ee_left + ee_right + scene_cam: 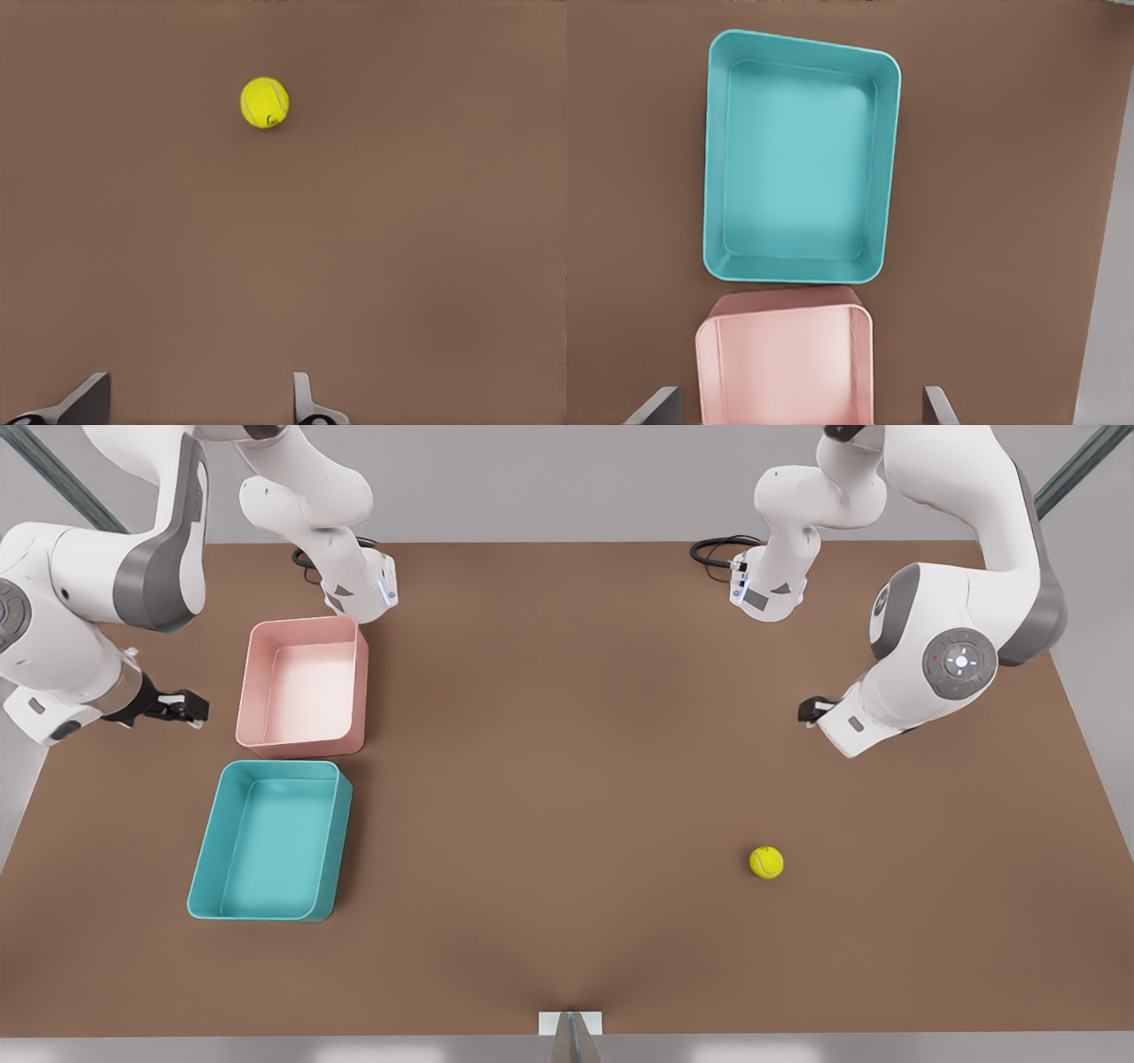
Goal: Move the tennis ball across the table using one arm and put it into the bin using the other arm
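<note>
A simulated robot test cell — not a home or shop. Two white arms are bolted by their bases to the far edge of a bare brown table, black cables coiled beside them, grey metal struts crossing plain grey walls, and featureless rendered surfaces throughout — nothing domestic.

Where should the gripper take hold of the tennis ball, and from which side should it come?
Probably straight from above, the fingers closing across the widest middle of the ball. It is round, so any pair of opposite sides should serve, and it lies alone on the bare table with nothing beside it. The left gripper, fingers open, is the nearer one; the right gripper, also open, is by the bins.
</note>
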Action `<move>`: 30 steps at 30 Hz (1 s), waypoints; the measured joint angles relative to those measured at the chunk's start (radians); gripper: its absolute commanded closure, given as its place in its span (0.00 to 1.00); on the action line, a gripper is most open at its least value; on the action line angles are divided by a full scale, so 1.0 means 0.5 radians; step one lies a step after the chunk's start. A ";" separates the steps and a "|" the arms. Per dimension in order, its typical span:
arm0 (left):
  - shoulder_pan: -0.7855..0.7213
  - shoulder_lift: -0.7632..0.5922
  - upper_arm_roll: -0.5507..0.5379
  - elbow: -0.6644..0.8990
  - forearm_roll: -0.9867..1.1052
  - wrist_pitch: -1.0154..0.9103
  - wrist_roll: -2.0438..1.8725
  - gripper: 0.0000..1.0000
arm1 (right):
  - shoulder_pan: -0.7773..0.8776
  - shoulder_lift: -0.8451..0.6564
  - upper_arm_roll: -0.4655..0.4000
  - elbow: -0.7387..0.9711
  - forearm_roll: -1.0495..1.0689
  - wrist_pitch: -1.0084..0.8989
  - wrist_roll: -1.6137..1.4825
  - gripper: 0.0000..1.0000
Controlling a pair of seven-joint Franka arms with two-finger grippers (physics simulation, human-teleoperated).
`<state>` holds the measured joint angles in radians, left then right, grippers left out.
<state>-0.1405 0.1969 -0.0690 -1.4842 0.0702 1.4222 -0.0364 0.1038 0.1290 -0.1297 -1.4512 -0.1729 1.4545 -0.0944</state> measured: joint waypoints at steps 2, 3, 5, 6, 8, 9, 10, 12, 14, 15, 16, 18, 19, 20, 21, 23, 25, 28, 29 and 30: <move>-0.001 0.003 0.000 0.003 -0.004 0.004 -0.022 0.00 | 0.001 0.006 0.000 0.003 -0.005 0.010 -0.012 0.00; -0.001 0.004 0.000 0.003 -0.005 0.005 -0.033 0.00 | 0.001 0.017 0.000 0.013 -0.007 0.013 -0.017 0.00; -0.001 0.019 0.000 -0.001 -0.008 0.009 -0.047 0.37 | 0.005 0.085 -0.008 0.032 0.000 0.018 -0.028 0.00; -0.001 0.049 -0.002 -0.015 -0.007 0.032 -0.050 0.72 | 0.012 0.113 -0.008 0.032 0.001 0.020 -0.033 0.00; 0.009 0.171 -0.003 -0.065 -0.020 0.159 -0.046 0.79 | 0.028 0.137 -0.003 0.026 0.008 0.023 -0.040 0.00; 0.039 0.224 -0.001 -0.130 -0.040 0.259 -0.017 0.79 | 0.035 0.139 -0.002 0.025 0.022 0.024 -0.044 0.00; 0.068 0.271 0.035 -0.200 -0.047 0.379 0.049 0.79 | 0.034 0.138 -0.003 0.028 0.047 0.024 -0.047 0.00; 0.123 0.391 0.083 -0.259 -0.056 0.625 0.191 0.79 | 0.022 0.136 -0.005 0.024 0.085 0.021 -0.053 0.00; 0.143 0.449 0.097 -0.280 -0.075 0.811 0.334 0.79 | 0.019 0.129 -0.006 0.033 0.120 0.014 -0.059 0.00; 0.145 0.460 0.099 -0.288 -0.075 0.897 0.430 0.79 | 0.017 0.131 -0.006 0.029 0.141 0.012 -0.062 0.00; 0.144 0.477 0.100 -0.320 -0.074 0.988 0.535 0.79 | 0.015 0.134 -0.006 0.026 0.158 0.012 -0.066 0.00; 0.146 0.578 0.097 -0.364 -0.071 1.141 0.762 0.79 | 0.002 0.137 -0.013 0.022 0.200 0.015 -0.073 0.00; 0.163 0.629 0.096 -0.369 -0.068 1.205 0.891 0.79 | -0.007 0.140 -0.014 0.020 0.215 0.017 -0.076 0.00; 0.183 0.683 0.095 -0.369 -0.047 1.283 1.031 0.79 | -0.010 0.141 -0.015 0.018 0.226 0.019 -0.079 0.00; 0.201 0.734 0.095 -0.365 -0.029 1.361 1.173 0.79 | -0.007 0.142 -0.015 0.015 0.235 0.021 -0.082 0.00; 0.215 0.820 0.095 -0.364 -0.001 1.498 1.446 0.79 | 0.002 0.146 -0.013 0.012 0.247 0.025 -0.087 0.00; 0.214 0.879 0.095 -0.363 0.015 1.603 1.684 0.79 | 0.003 0.151 -0.013 0.012 0.255 0.030 -0.090 0.00; 0.210 0.914 0.095 -0.362 0.037 1.710 1.978 0.79 | 0.004 0.171 -0.013 0.014 0.261 0.034 -0.093 0.00; 0.210 0.918 0.095 -0.361 0.059 1.736 2.064 0.79 | 0.004 0.174 -0.013 0.014 0.262 0.035 -0.093 0.00; 0.210 0.925 0.095 -0.361 0.076 1.758 2.146 0.79 | 0.003 0.175 -0.013 0.014 0.262 0.036 -0.094 0.00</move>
<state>-0.0354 0.6595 -0.0215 -1.6649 0.1082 2.3013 1.0364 0.1055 0.2167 -0.1361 -1.4440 -0.0417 1.4723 -0.1415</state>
